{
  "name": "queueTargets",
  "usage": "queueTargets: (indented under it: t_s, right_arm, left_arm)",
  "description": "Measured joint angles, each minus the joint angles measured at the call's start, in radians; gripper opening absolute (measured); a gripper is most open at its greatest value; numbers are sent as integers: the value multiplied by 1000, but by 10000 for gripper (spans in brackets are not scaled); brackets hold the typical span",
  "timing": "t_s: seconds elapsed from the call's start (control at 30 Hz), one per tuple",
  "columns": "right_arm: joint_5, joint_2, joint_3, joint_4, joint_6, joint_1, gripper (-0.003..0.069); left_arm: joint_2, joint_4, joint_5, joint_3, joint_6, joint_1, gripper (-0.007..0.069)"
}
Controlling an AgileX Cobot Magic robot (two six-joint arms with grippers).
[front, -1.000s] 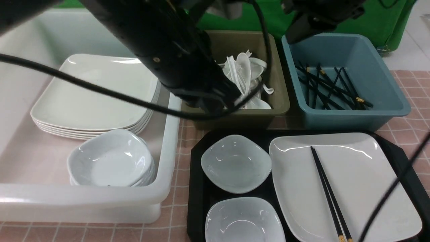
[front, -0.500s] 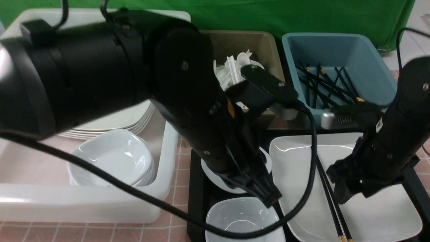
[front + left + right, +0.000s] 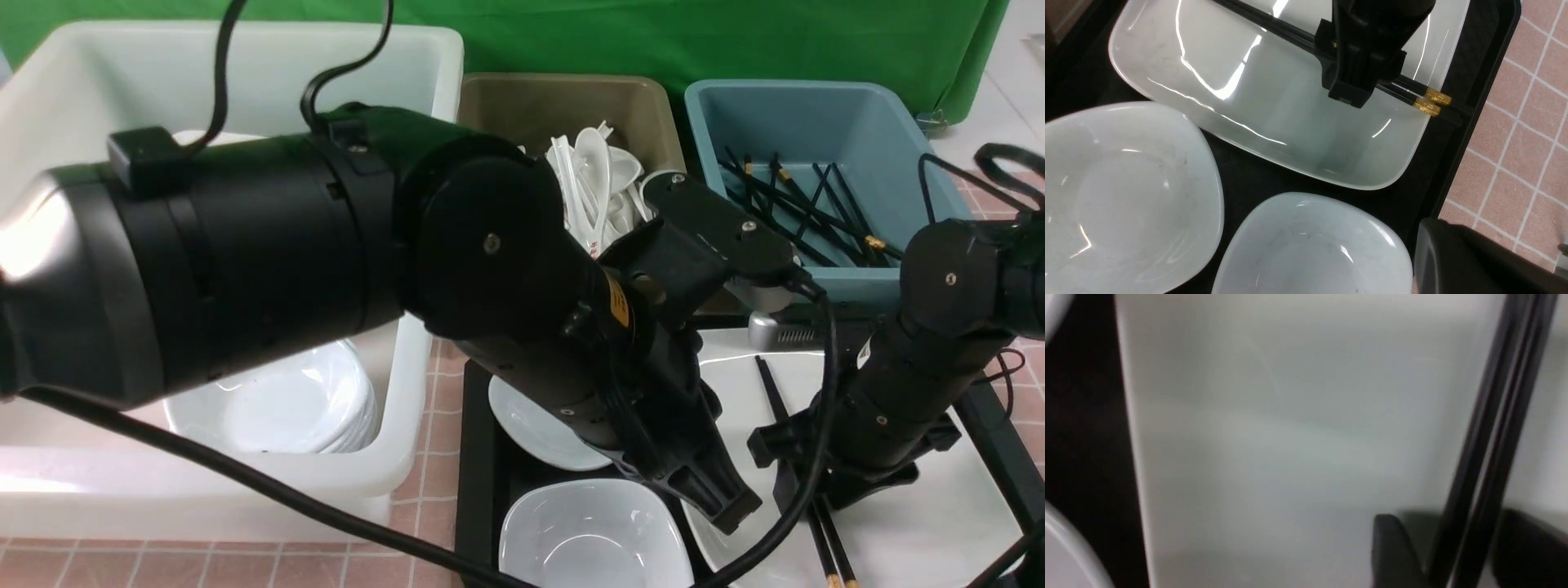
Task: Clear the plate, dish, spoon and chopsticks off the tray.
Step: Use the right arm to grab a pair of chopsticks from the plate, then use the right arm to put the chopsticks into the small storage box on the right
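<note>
"where are the chopsticks [image 3: 834, 543] from the right gripper [image 3: 802, 490]?"
"between its fingers, over the middle of the plate [image 3: 939, 523]. the jaws stand apart, one each side of the pair, with a gap showing; i wouldn't call it a grip."
"and their long axis?"
"from the plate's far side towards the robot, gold ends at its near edge. the jaws should close across that line."
"which arm is nearer?"
"the right. the left gripper [image 3: 739, 508] is closed on nothing, above the plate's left edge."
"anything hidden?"
"the sticks' middle, behind the fingers; the right wrist view is blurred, so contact is unclear."
</note>
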Motion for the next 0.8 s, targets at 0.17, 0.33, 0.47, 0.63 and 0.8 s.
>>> queueTargets:
  t_s: [0.17,0.33,0.47,0.63,0.8]
  right_arm:
    - [28,-4,0,10,-28,10,163]
    - [164,-96,-26,13,-76,10,167]
    - [169,-232,-77,13,-115,-4,167]
    - [65,-280,-234,15,-166,-115,167]
    - [-84,-196,-386,15,-177,-200,167]
  left_arm:
    - [0,0,2,0,-4,0,-3]
    - [0,1,-16,0,-14,0,-3]
    - [0,23,-100,-3,-42,0,-3]
    - [0,120,-204,-78,-87,18,-3]
    - [0,139,-317,-143,-97,85,-3]
